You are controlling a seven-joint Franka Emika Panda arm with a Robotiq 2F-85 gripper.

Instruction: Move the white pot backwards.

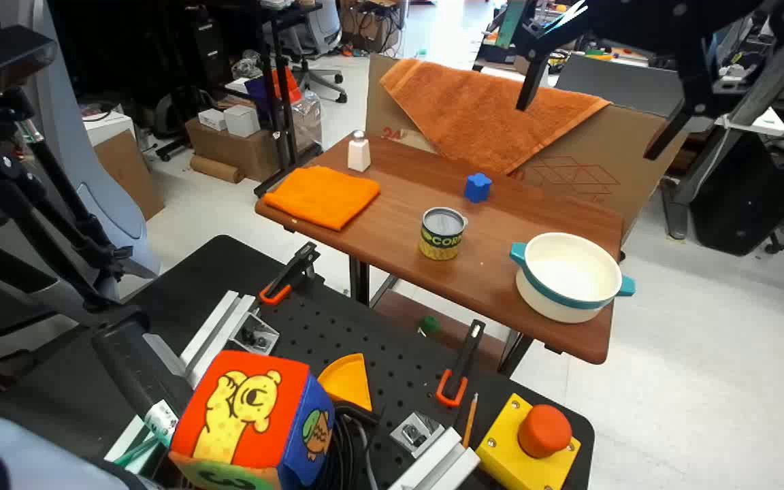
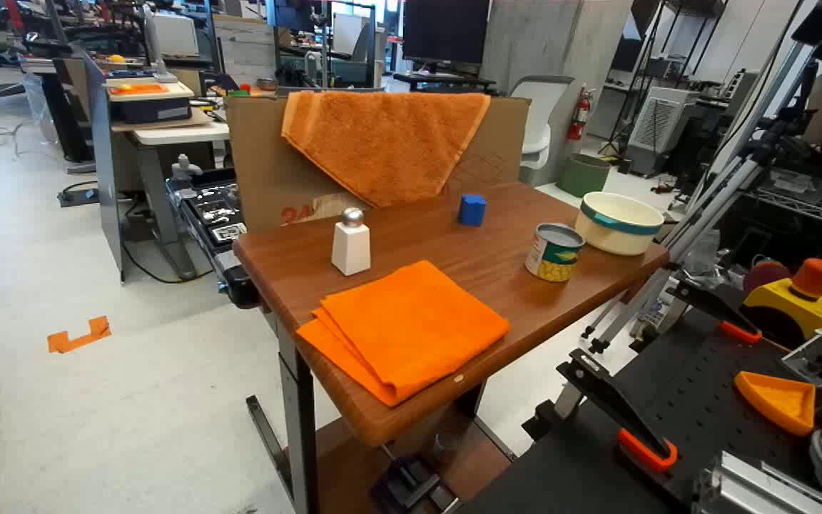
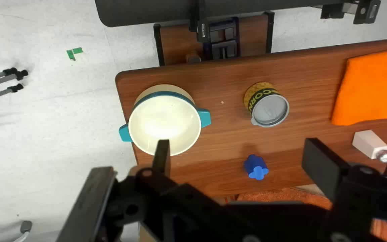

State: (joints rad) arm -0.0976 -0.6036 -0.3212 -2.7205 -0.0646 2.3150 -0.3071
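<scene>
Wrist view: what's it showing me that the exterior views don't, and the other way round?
Only the wrist view: a green tape mark on the floor beside the table.

Only the exterior views: in both, the red button on its yellow box and the orange-yellow wedge; in an exterior view, the bear cube; in an exterior view, the fire extinguisher.

Shared by all three: the white pot, corn tin, blue block, folded orange cloth and white shaker. The wrist view and an exterior view share the open gripper.
</scene>
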